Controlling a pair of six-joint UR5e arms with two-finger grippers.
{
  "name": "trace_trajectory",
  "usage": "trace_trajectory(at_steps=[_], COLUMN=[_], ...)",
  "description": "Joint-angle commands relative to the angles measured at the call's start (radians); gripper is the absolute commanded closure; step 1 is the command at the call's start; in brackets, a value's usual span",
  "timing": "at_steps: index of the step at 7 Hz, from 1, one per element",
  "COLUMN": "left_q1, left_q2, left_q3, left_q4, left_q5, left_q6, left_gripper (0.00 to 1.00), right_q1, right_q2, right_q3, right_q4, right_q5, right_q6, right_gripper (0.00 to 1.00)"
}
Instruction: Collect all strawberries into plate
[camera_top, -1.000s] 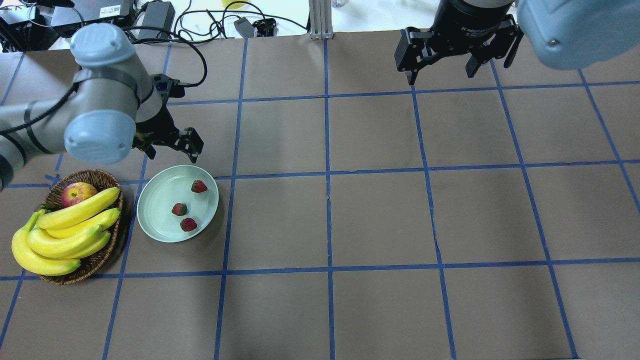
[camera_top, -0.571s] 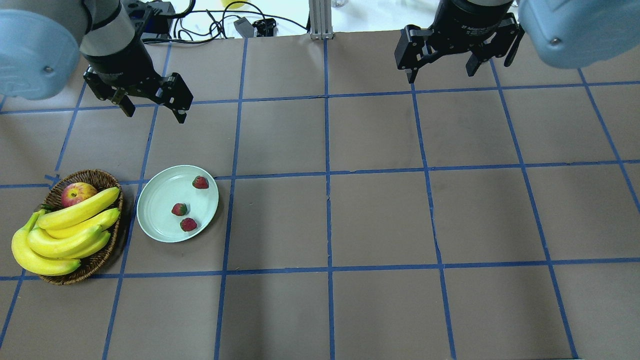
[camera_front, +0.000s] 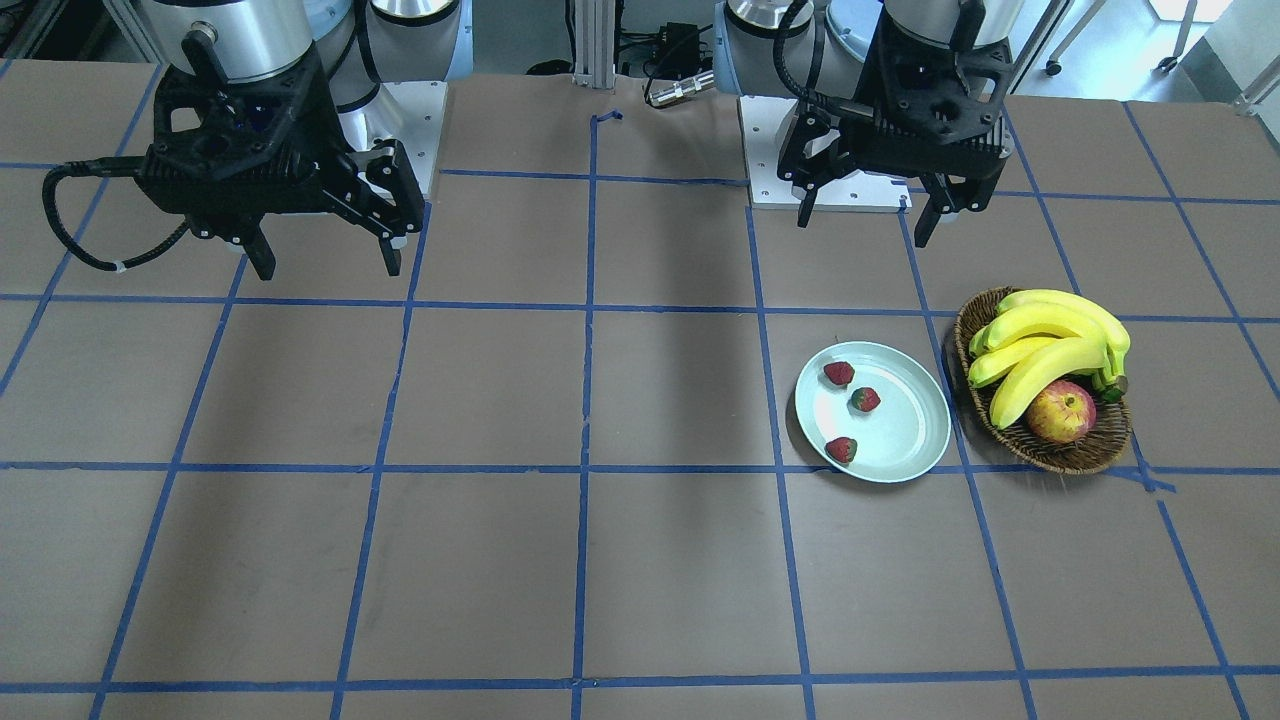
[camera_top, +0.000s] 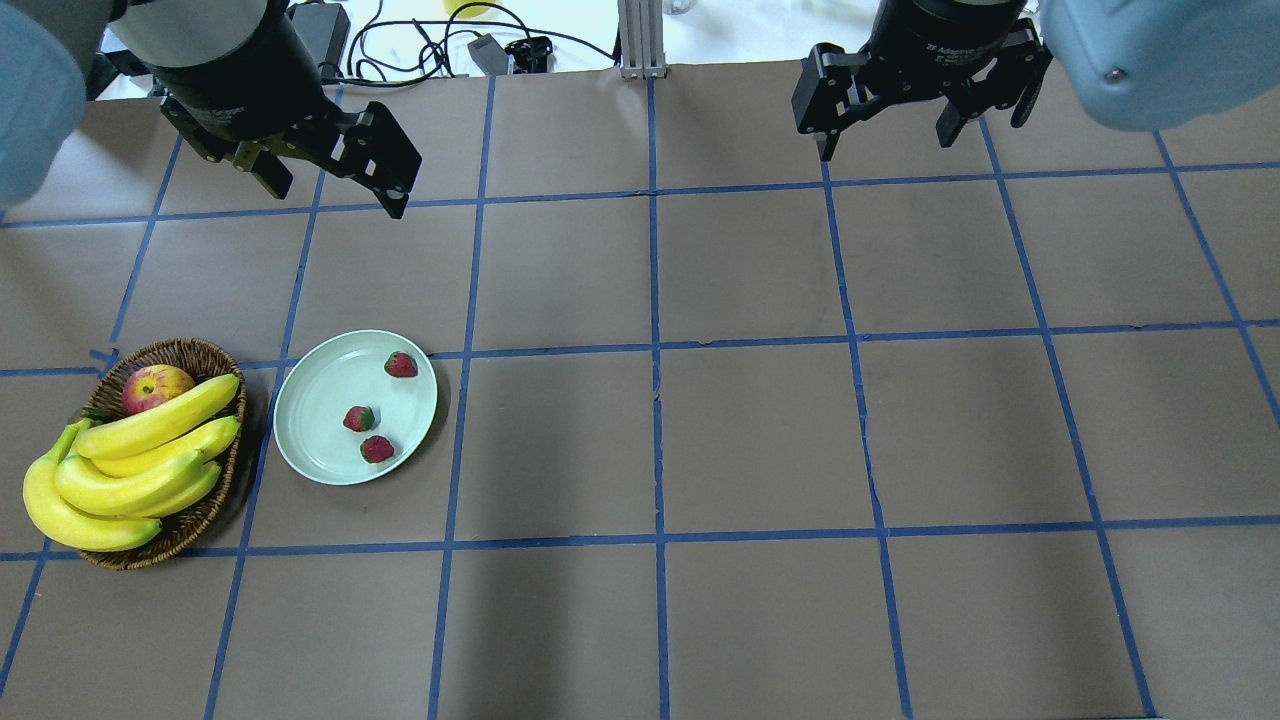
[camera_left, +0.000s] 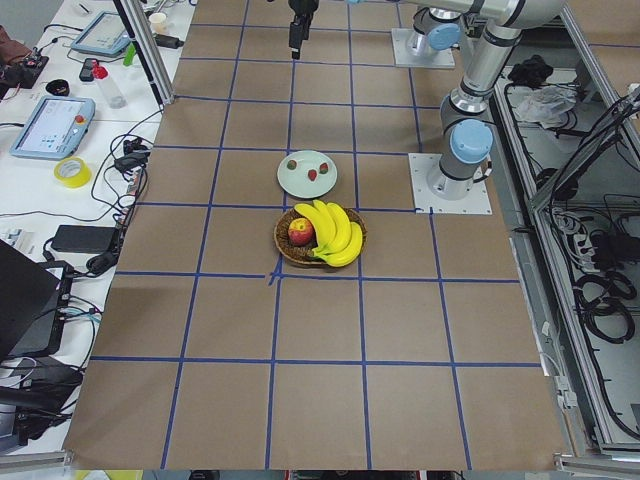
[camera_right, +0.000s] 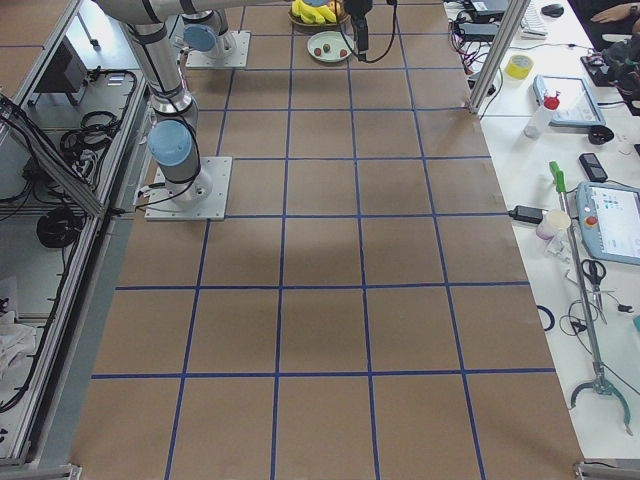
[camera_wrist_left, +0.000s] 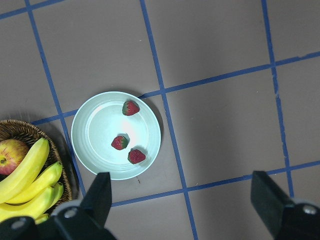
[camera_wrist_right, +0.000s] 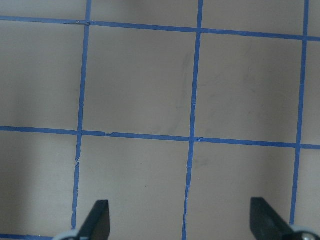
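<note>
The mint-green plate (camera_top: 318, 400) sits left of centre, beside the basket. Three strawberries lie on it: one near the far rim (camera_top: 401, 364), one in the middle (camera_top: 358, 418), one nearer the front (camera_top: 377, 449). The left wrist view looks straight down on the plate (camera_wrist_left: 97, 132) and the strawberries (camera_wrist_left: 130, 107). My left gripper (camera_top: 335, 195) is open and empty, raised well beyond the plate. My right gripper (camera_top: 885, 140) is open and empty at the far right, over bare table. In the front-facing view the plate (camera_front: 905, 425) lies below my left gripper (camera_front: 863, 225).
A brown wicker basket (camera_top: 195, 520) left of the plate holds a bunch of bananas (camera_top: 130, 465) and a red-yellow apple (camera_top: 155, 385). Cables and power bricks (camera_top: 320, 30) lie beyond the table's far edge. Blue tape lines grid the brown table.
My left gripper has pulled back from just above the plate's far rim to the far side of the table and risen. The strawberries, plate and right gripper have stayed put.
</note>
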Motion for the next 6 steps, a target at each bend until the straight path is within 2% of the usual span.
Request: trace_trajectory(at_steps=[1, 6], left_q1=[0.022, 0.041], left_q2=[0.013, 0.019], left_q3=[-0.013, -0.013], left_q4=[0.004, 0.01], left_q5=[-0.004, -0.007], left_q6=[0.005, 0.01], left_gripper=[0.0, 0.0], right_q1=[0.0, 0.002], right_q2=[-0.001, -0.003], right_q3=[0.002, 0.008], right_q4=[0.0, 0.0], right_q5=[0.003, 0.008], right_q6=[0.001, 0.001], right_gripper=[0.0, 0.0])
